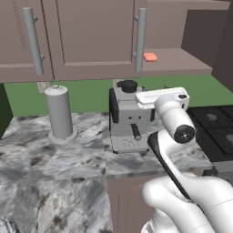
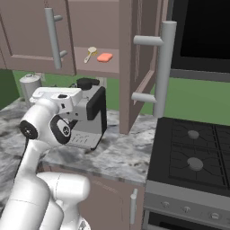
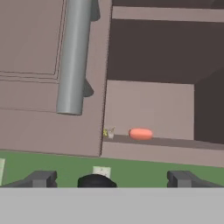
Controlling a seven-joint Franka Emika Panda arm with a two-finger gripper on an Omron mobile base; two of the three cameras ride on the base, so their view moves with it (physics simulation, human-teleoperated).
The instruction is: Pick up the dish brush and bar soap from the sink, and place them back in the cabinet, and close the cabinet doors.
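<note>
The cabinet's (image 1: 182, 61) right half stands open. On its shelf lie the salmon bar soap (image 1: 150, 57) (image 2: 104, 57) (image 3: 140, 134) and, just left of it, the pale dish brush (image 2: 90, 54) (image 3: 108, 132). The left cabinet door (image 1: 91, 36) covers the left half, its silver handle (image 3: 73, 57) close ahead in the hand view. The right door (image 2: 137, 67) swings out towards me, edge-on. My gripper (image 3: 113, 179) hangs open and empty below the shelf, in front of the coffee machine, with its fingers (image 3: 41, 178) far apart. The sink is out of view.
A grey coffee machine (image 1: 129, 120) stands on the marble counter (image 1: 54, 159) ahead of my hand. A grey cylindrical canister (image 1: 59, 113) stands to its left. A black stove (image 2: 193, 157) lies to the right, below the open door's handle (image 2: 162, 67).
</note>
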